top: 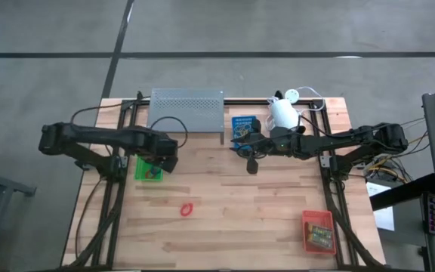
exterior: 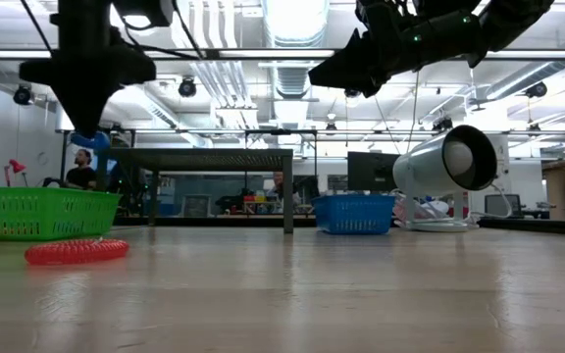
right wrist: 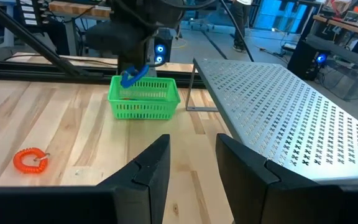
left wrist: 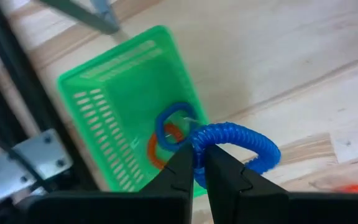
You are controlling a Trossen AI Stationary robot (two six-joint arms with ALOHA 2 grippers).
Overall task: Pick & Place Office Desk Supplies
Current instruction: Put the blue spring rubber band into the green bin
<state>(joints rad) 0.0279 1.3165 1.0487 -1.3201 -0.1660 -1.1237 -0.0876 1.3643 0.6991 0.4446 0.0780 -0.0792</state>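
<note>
Pinched in the left gripper, a blue loop hangs above the green tray, which already holds two loops. One red loop lies loose on the table; the right gripper waits open near the blue tray.

A wooden counter stands on grey concrete floor; ceiling strip lights brighten a workshop with desks.
</note>
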